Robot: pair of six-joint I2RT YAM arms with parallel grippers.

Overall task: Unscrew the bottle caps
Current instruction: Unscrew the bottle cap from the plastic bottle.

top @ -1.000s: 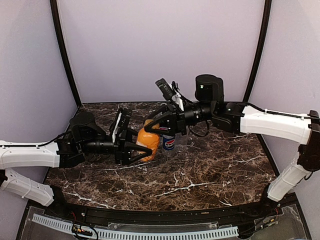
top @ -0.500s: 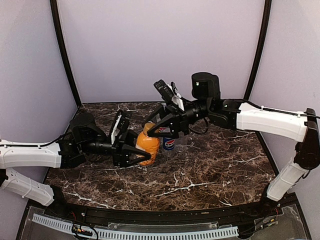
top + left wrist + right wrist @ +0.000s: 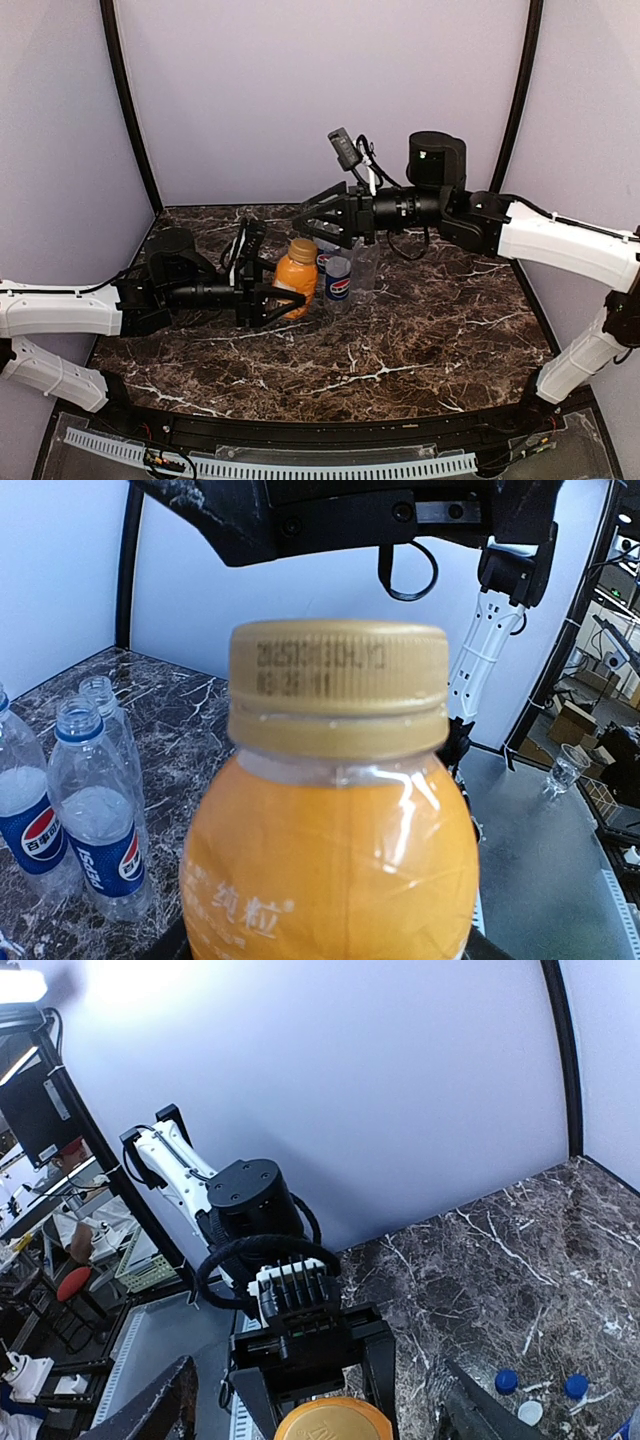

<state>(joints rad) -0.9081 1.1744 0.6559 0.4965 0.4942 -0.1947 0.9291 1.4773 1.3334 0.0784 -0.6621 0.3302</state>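
Near the centre of the top view, the orange bottle (image 3: 296, 283) is clasped around its body by the left gripper (image 3: 283, 292), with the gold cap (image 3: 302, 249) on its neck. Just above it, the right gripper (image 3: 305, 222) is held wide apart, empty. Three loose caps (image 3: 507, 1381) are seen lower right of the right wrist view.

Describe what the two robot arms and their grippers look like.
The left arm and right arm have white link shells, black cylindrical joints and thin black cables looping near the wrists. The left gripper and right gripper are black, with angular tapering fingers.
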